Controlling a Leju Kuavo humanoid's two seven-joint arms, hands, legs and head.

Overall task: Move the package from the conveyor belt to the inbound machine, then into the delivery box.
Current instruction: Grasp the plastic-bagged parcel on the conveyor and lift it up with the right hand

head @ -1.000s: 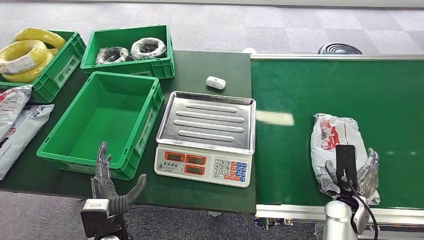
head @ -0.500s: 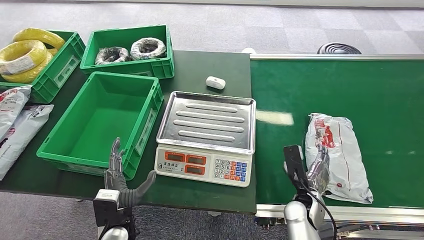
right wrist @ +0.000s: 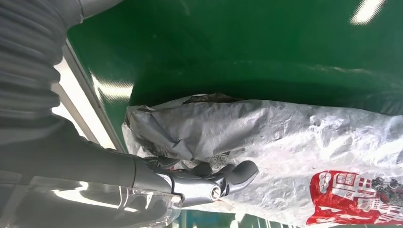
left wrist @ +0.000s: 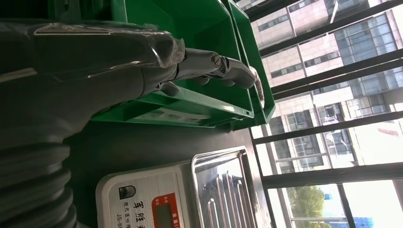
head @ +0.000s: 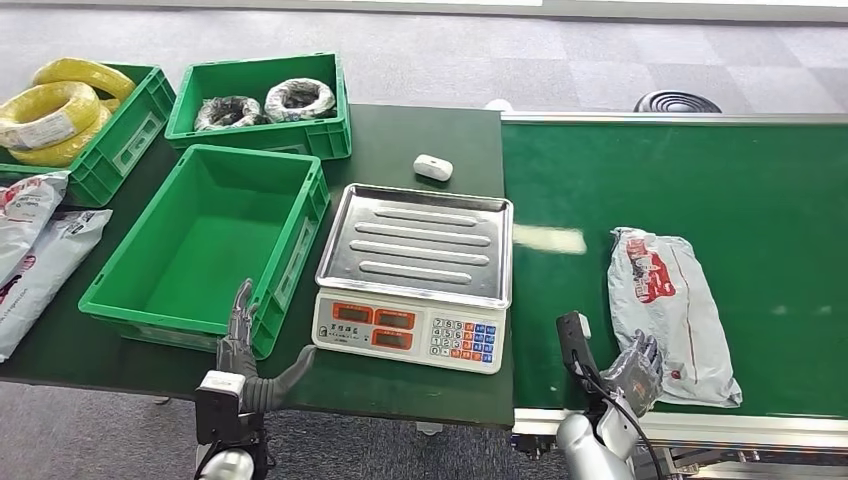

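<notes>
The package, a grey plastic mailer with red print, lies flat on the green conveyor belt close to its near edge. My right hand sits at the package's near left corner. In the right wrist view the right hand has its fingers loosely bent and touching the crinkled package, with no fold pinched between them. The scale with its steel tray stands left of the belt. My left hand is open with fingers spread, in front of the empty green box.
A small white device lies behind the scale. Two green bins at the back hold wire coils and yellow coils. Grey bags lie at the far left. The left wrist view has the box and scale close by.
My right hand has come off the top of the package and drawn back left to its near corner. The package has shifted slightly left. My left hand has edged right along the box front.
</notes>
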